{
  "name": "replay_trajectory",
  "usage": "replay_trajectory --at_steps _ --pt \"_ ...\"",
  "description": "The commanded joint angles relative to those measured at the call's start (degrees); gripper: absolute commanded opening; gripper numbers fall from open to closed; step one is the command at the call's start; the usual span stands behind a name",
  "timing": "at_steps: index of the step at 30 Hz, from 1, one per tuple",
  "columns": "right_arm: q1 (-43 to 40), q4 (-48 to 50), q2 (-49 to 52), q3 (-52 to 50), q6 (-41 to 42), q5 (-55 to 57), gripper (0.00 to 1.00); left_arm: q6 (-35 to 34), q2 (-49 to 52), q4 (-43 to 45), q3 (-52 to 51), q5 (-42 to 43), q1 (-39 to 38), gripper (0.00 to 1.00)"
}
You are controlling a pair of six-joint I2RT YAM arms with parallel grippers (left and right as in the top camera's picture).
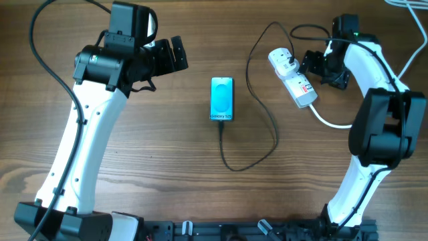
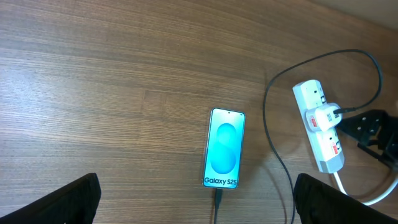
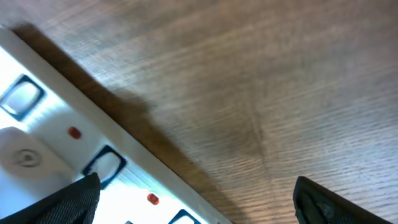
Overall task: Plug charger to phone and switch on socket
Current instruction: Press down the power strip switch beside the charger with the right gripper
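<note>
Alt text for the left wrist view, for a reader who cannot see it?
A phone with a lit teal screen lies on a wooden table, a thin black charger cable meeting its bottom edge. To its right lies a white socket strip with a white adapter plugged in; the open left gripper frames the picture's bottom corners.

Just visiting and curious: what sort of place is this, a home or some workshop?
Most likely a robotics lab or test bench, not a home. Two robot arms stand at a wooden table, with a phone, a charger cable and a power strip laid out like a staged exercise.
</note>
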Motion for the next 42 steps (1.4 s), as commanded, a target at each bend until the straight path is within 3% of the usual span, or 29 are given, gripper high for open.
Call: replay_trajectory --at_steps 1,42 --pt "0.2 0.5 -0.4 -1.6 1.5 1.1 1.0 -0.5 0.1 0.0 -0.2 -0.8 0.0 1.0" --pt "0.7 2.8 1.5 -2.0 1.5 -0.8 1.0 -0.5 0.1 0.0 -0.2 -0.8 0.0 1.0"
